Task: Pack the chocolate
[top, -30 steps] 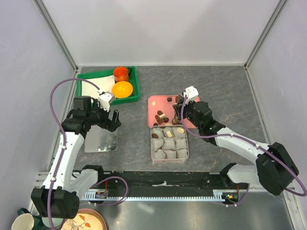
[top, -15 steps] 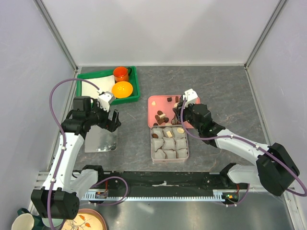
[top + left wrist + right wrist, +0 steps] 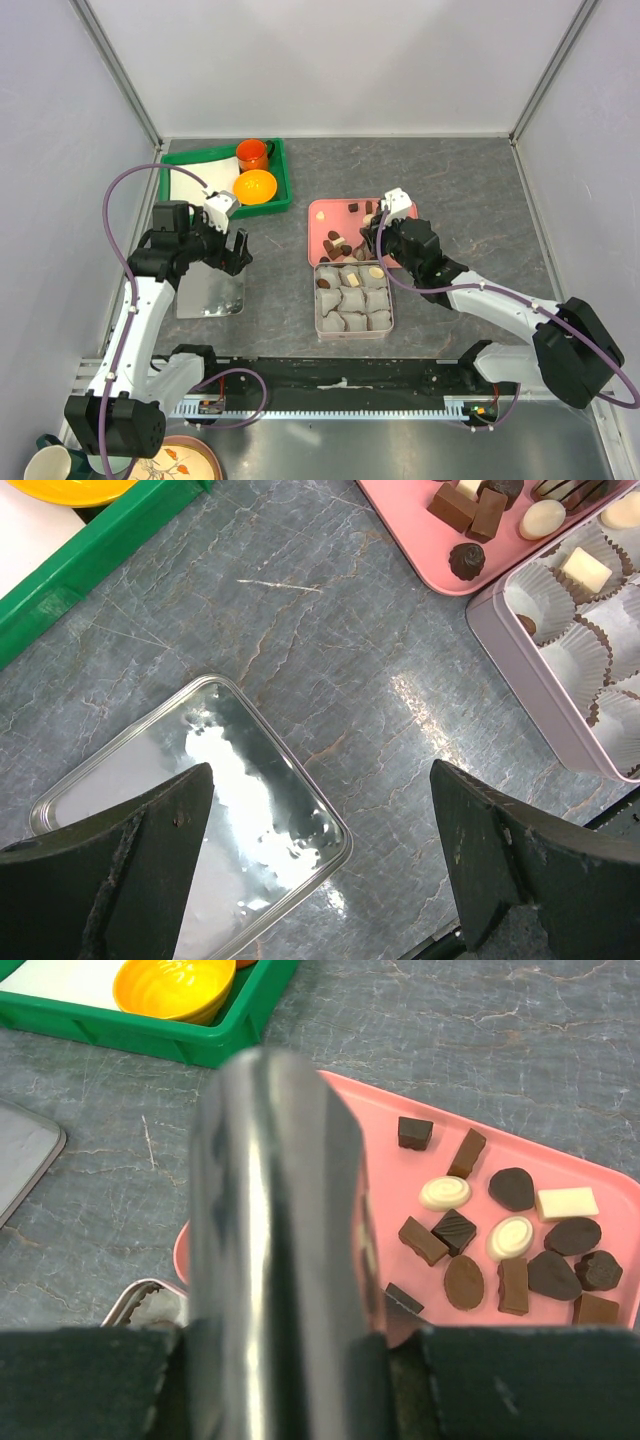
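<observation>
Dozen-odd chocolate (image 3: 500,1240) on pink tray (image 3: 600,1175); right claw (image 3: 290,1360) pinching metal tool (image 3: 275,1210) at tray edge; left claw (image 3: 320,780) spread over lid (image 3: 230,770).

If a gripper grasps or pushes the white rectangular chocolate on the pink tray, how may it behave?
The white rectangular chocolate looks stiff and light, being tiny beside the pink tray. Its flat sides should suit a pinch. Lying flat, it would probably slide, not roll.
</observation>
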`<act>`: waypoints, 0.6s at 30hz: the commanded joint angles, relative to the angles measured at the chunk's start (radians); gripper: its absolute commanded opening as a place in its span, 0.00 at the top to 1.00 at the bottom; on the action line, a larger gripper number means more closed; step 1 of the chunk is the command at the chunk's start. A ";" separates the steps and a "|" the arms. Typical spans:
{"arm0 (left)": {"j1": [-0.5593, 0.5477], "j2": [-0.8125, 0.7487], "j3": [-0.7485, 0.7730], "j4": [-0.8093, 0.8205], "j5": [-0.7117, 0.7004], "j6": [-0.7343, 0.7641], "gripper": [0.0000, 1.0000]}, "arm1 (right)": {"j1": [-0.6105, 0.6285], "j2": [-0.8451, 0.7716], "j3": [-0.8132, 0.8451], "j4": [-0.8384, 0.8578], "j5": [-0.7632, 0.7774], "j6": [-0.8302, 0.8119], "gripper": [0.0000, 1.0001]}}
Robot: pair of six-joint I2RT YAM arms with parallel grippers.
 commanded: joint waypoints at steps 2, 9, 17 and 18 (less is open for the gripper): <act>0.007 -0.018 0.023 0.000 -0.002 0.023 0.04 | 0.019 0.007 -0.014 -0.057 -0.015 -0.021 0.88; 0.007 -0.018 0.033 -0.005 -0.002 0.023 0.04 | 0.021 0.051 0.076 0.011 -0.014 -0.079 0.93; 0.007 -0.025 0.025 -0.008 -0.009 0.023 0.04 | 0.021 0.177 0.294 0.001 0.121 -0.097 1.00; 0.007 -0.024 0.026 -0.006 -0.010 0.024 0.04 | 0.019 0.180 0.304 0.015 0.129 -0.107 1.00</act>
